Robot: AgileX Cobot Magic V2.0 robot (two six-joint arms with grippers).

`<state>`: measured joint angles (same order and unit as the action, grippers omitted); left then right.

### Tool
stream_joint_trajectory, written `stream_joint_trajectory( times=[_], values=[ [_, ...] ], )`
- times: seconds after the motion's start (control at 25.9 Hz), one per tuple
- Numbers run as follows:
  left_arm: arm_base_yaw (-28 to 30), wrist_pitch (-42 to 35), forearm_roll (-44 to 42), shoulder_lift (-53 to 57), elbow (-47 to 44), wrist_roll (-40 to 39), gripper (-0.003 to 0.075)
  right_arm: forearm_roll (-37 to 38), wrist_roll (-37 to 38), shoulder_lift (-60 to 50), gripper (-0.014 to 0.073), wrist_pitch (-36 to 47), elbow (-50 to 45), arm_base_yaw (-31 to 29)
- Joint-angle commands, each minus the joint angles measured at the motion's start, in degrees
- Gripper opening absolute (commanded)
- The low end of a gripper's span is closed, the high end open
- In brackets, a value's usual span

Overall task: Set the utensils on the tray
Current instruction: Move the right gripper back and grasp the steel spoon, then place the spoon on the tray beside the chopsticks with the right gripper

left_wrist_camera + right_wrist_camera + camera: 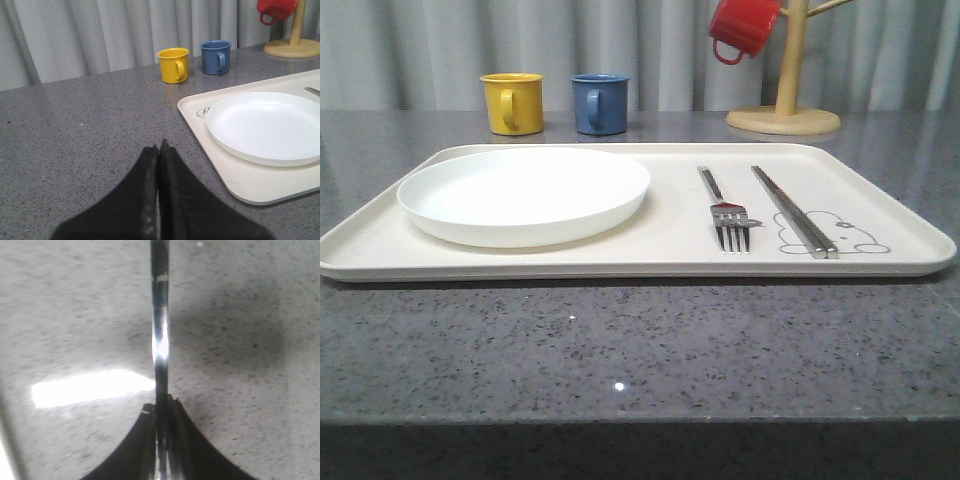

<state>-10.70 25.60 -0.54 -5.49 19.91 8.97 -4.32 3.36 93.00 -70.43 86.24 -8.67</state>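
The black right gripper (162,412) clamps a slim shiny silver metal utensil handle (160,335) above the speckled grey stone countertop (250,315), where a bright glare patch lies.

left gripper (159,150) closed, right gripper (161,405) clamped

No word can be read whole. On the tray (235,185), at the corner nearest the yellow mug (173,65), a grey script mark begins with what looks like an "R"; the white plate (265,125) covers the rest.
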Motion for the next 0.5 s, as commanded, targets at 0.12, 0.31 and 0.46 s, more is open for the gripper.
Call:
stream_joint_trajectory(
  times=[0.12,0.31,0.46],
  values=[
    [0.16,-4.69,0.54,-0.65,1.61,-0.63,-0.0018,-0.73,4.5,-4.34,-0.0004,-5.52,1.24,8.78],
    [0.16,-4.69,0.54,-0.65,1.61,-0.63,-0.0018,-0.73,8.53,-3.42,-0.0004,-2.64,1.13,18.42],
    [0.16,-4.69,0.54,-0.65,1.61,-0.63,-0.0018,-1.01,11.22,-0.28,-0.0004,-2.08,1.13,22.27]
  ],
)
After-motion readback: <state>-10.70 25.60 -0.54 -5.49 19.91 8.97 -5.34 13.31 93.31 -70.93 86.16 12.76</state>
